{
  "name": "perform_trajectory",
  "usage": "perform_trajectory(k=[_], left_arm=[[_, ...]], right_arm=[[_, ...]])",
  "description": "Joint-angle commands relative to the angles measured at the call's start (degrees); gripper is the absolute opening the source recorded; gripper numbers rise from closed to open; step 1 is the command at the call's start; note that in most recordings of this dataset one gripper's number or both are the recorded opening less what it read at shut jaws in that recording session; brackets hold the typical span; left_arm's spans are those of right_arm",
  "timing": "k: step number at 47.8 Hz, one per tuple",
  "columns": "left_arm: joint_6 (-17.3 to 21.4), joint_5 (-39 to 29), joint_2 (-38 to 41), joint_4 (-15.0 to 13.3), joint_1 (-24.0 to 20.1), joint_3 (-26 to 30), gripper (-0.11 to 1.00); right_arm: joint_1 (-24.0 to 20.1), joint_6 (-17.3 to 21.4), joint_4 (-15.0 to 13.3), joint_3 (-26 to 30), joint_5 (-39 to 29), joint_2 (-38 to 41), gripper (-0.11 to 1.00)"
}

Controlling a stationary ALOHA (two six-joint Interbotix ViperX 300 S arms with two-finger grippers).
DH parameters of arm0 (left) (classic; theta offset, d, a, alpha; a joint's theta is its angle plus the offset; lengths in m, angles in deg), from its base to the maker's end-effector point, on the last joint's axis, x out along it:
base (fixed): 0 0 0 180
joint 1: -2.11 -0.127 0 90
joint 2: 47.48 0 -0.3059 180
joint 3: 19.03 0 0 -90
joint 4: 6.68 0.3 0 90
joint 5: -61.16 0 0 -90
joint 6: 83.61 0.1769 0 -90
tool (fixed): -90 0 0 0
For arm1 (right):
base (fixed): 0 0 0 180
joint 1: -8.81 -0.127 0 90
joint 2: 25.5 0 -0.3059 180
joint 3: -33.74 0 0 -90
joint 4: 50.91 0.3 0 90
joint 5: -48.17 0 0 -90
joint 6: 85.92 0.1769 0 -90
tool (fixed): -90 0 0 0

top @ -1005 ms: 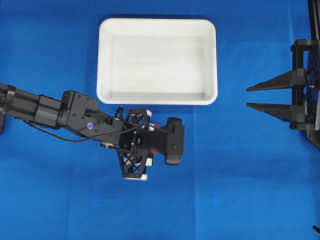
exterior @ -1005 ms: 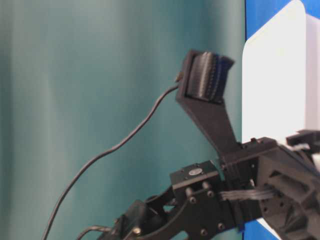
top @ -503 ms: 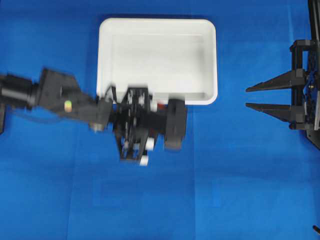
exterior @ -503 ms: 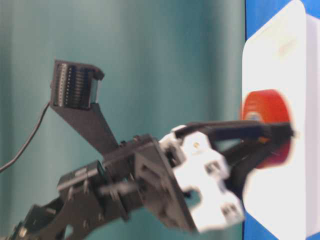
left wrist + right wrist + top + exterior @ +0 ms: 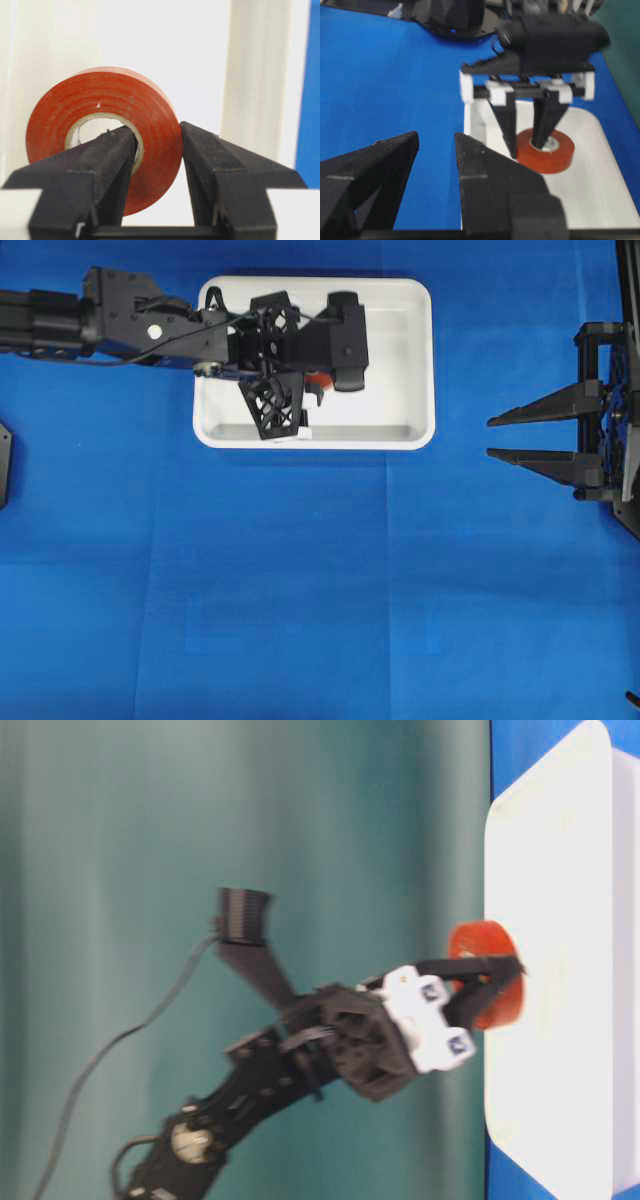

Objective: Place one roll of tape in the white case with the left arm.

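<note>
The roll of tape [image 5: 100, 100] is an orange-red ring with a pale core. My left gripper [image 5: 157, 132] is shut on its wall, with one finger in the hole and one outside. The gripper [image 5: 316, 387] holds the tape [image 5: 316, 379] inside the white case [image 5: 405, 360], near its middle. In the right wrist view the tape [image 5: 547, 152] hangs low over the case floor [image 5: 600, 190]; I cannot tell if it touches. The table-level view shows the tape [image 5: 478, 945] close to the case [image 5: 550, 870]. My right gripper [image 5: 492, 437] is open and empty at the far right.
The blue table cover [image 5: 320, 590] lies all around the case. The left arm [image 5: 120, 325] reaches in over the case's left rim. The right gripper [image 5: 436, 137] points at the case from the right side, well apart from it.
My left gripper has carried the tape from the table in front of the case up over the front rim and into the case. The right arm has not moved.
</note>
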Motion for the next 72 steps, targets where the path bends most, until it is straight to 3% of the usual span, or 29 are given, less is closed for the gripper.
perform_trajectory(k=[1,14,21,23,34,49,66,72], left_arm=[[0.09,1.76,0.79,-0.09,-0.26,0.62,0.26],[-0.44,3.43,2.37,-0.18,-0.44,0.26,0.28],[-0.44,3.16,1.67,-0.26,-0.62,-0.35,0.70],[-0.35,2.90,1.05,-0.26,-0.53,-0.62,0.77],[-0.53,1.85,-7.03,-0.70,-0.35,-2.55,0.62],[-0.70,5.80,-22.24,-0.88,1.93,-10.90,0.62],[-3.43,29.53,-37.44,-1.93,5.80,-27.33,0.62],[-4.75,34.10,-42.36,-2.02,6.50,-31.38,0.62]], right_arm=[[0.09,0.18,0.09,0.70,0.00,0.35,-0.11],[0.09,0.18,0.00,0.70,-0.35,0.35,-0.11],[0.09,0.18,0.09,0.70,-0.35,0.35,-0.11],[0.09,0.18,0.09,0.70,-0.35,0.35,-0.11],[0.09,0.26,0.00,0.70,-0.35,0.35,-0.11],[0.09,0.35,0.09,0.79,-0.35,0.26,-0.11],[0.09,0.35,0.09,0.88,-0.09,0.18,-0.11],[0.09,0.35,0.09,0.88,0.00,0.09,-0.11]])
